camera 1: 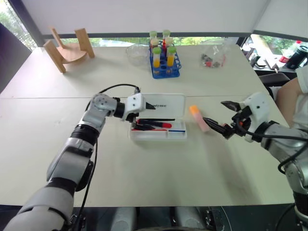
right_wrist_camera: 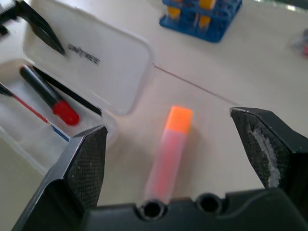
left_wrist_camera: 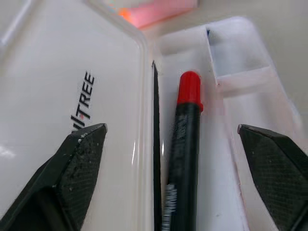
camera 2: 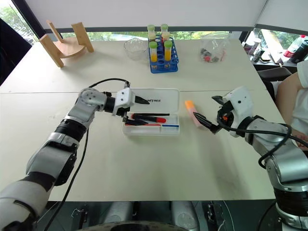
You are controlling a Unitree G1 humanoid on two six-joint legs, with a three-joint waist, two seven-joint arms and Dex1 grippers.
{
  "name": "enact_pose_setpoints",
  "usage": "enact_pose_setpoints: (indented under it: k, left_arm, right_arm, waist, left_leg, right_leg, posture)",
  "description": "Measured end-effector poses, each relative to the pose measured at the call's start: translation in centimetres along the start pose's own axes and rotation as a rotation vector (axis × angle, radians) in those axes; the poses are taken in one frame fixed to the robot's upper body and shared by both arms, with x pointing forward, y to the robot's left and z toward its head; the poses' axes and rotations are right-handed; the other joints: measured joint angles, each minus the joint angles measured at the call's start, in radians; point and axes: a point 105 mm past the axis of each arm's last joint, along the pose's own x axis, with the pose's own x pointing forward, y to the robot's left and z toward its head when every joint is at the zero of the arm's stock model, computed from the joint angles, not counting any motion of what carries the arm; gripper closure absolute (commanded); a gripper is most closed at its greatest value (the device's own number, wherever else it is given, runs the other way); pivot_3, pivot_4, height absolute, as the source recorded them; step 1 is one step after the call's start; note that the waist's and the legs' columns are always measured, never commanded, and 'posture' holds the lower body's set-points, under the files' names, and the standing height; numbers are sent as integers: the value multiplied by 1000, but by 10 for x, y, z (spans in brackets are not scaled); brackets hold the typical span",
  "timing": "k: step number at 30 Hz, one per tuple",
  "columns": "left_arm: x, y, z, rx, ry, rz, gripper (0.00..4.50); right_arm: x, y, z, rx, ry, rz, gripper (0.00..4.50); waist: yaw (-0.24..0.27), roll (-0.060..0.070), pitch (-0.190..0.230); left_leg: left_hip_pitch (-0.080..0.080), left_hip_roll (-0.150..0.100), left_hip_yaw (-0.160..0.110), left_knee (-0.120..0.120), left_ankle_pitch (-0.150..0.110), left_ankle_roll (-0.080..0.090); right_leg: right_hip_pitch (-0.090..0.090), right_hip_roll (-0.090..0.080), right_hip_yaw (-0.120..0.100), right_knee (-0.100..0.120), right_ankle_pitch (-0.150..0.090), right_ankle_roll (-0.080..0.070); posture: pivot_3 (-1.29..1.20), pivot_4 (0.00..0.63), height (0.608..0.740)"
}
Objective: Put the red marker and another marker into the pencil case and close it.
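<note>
A broad pale table carries everything, with a seam running across its middle. At its centre lies the pencil case, open and flat, its lid folded back toward twelve o'clock and its tray on the near side. Just beside the case at three o'clock lies the pink highlighter, its orange end pointing toward the far edge. Toward twelve o'clock stands a blue rack of tubes, with a clear bowl just beside it. A wooden stand sits at ten o'clock, a clear bag at one o'clock.
</note>
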Motion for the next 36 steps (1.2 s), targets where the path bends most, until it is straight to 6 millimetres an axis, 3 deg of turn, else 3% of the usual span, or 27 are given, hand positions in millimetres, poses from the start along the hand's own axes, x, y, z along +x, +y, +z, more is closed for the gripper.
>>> enact_pose_setpoints:
  k: [5, 14, 17, 19, 22, 23, 28, 32, 36]
  left_arm:
    - [-38, -19, 31, -173, -151, 51, 69]
    - [-77, -74, 28, -428, -134, 126, 69]
    - [-88, -85, 30, -469, -129, 174, 0]
    - [-96, -92, 32, -490, -128, 202, 0]
    - [-105, -100, 33, -519, -131, 237, 0]
    - [-107, -102, 33, -527, -129, 248, 0]
    - [-116, -109, 34, -548, -134, 294, 0]
    - [-127, -115, 33, -555, -108, 327, 0]
    - [-129, -118, 35, -530, -104, 310, 0]
  right_arm:
    - [29, 3, -7, 103, 50, -8, 0]
    - [71, 4, -40, 156, 199, -3, 0]
    - [77, 7, -44, 147, 211, 22, 881]
    - [79, 10, -45, 140, 207, 45, 1914]
    - [79, 11, -44, 134, 207, 59, 3405]
    - [79, 11, -44, 134, 206, 62, 3669]
    - [74, 6, -41, 117, 219, 78, 3640]
    - [42, -8, -10, -33, 190, 168, 3640]
    - [18, 32, 36, -185, 58, 487, 3640]
  waist:
    - [-22, 1, 0]
    - [-13, 1, 0]
    - [-14, 1, 0]
    - [-16, 1, 0]
    - [-14, 1, 0]
    - [-13, 1, 0]
    - [-13, 1, 1]
    - [-12, 4, 2]
    - [-20, 4, 3]
  left_leg:
    - [1, 1, -2, -1, 0, 0]
    - [1, 1, -1, -1, 0, 0]
    - [1, 1, -1, -1, 0, 0]
    - [2, 1, -1, 0, 0, 0]
    - [2, 1, -1, 0, 0, 0]
    - [2, 1, -1, 0, 0, 0]
    - [1, 1, -1, -1, 0, 0]
    - [0, 1, 0, -3, 0, 0]
    - [2, 2, 0, -3, 0, 0]
  right_leg:
    - [0, 1, 1, 1, 0, 0]
    - [-1, -1, 2, 0, 0, 0]
    - [-1, -1, 2, 0, 0, 0]
    - [0, -2, 2, 1, 0, 0]
    - [0, -2, 2, 1, 0, 0]
    - [0, -2, 2, 1, 0, 0]
    - [0, -2, 2, 0, 0, 0]
    - [-3, -4, 2, -1, 0, 0]
    - [-1, -1, 2, -1, 0, -1]
  posture:
    - [0, 150, 740]
    - [0, 150, 740]
    - [0, 150, 740]
    - [0, 150, 740]
    - [0, 150, 740]
    - [0, 150, 740]
    - [0, 150, 740]
    - [0, 150, 740]
    - [0, 150, 740]
